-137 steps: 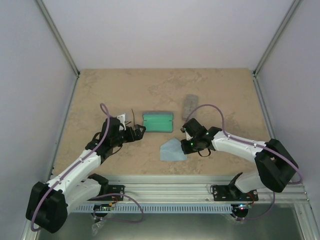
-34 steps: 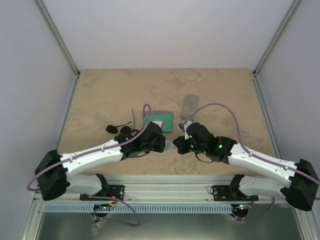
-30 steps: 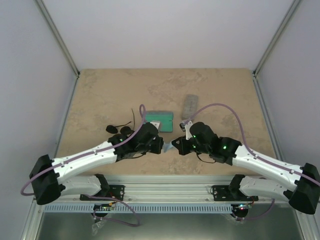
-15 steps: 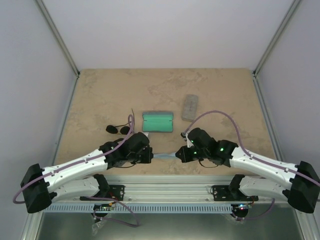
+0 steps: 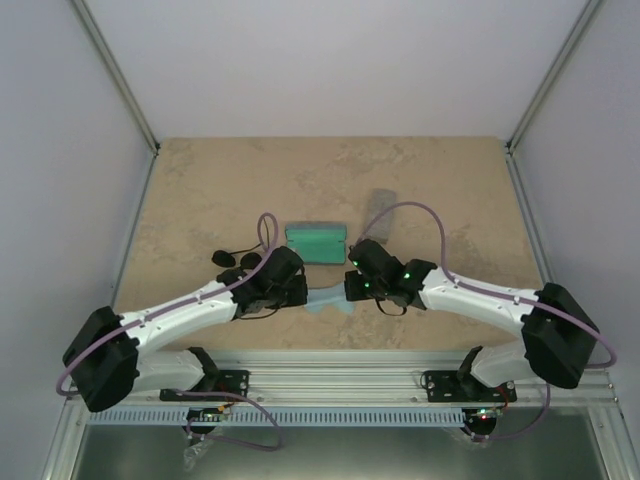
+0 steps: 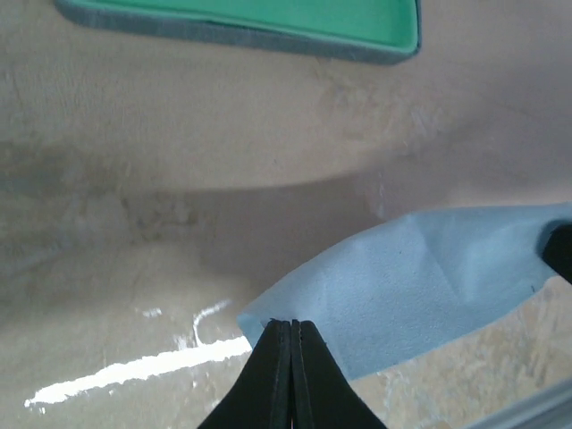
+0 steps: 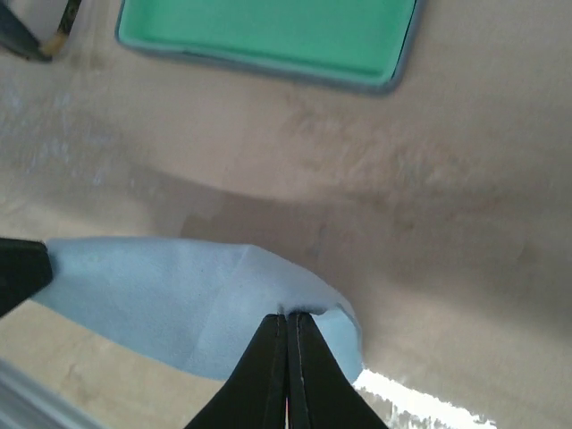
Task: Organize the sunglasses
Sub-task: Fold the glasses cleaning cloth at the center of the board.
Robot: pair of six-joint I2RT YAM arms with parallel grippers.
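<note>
Here the black-lensed sunglasses (image 5: 232,258) lie on the surface (image 5: 200,190), left of the left gripper (image 5: 300,292) and apart from it. That gripper is pinched tight on one corner of the light blue cloth (image 5: 328,300), and the right gripper (image 5: 350,287) is clamped on the opposite corner. Just behind the cloth, the open case (image 5: 316,243) shows only its green lining; the cloth sits near the surface's near edge, with broad room beyond the case.

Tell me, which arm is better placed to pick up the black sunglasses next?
Probably the left. The black sunglasses lie just beside the left gripper, on its side. The right gripper is across the blue cloth, farther off. Both are shut on that cloth and must release first.
</note>
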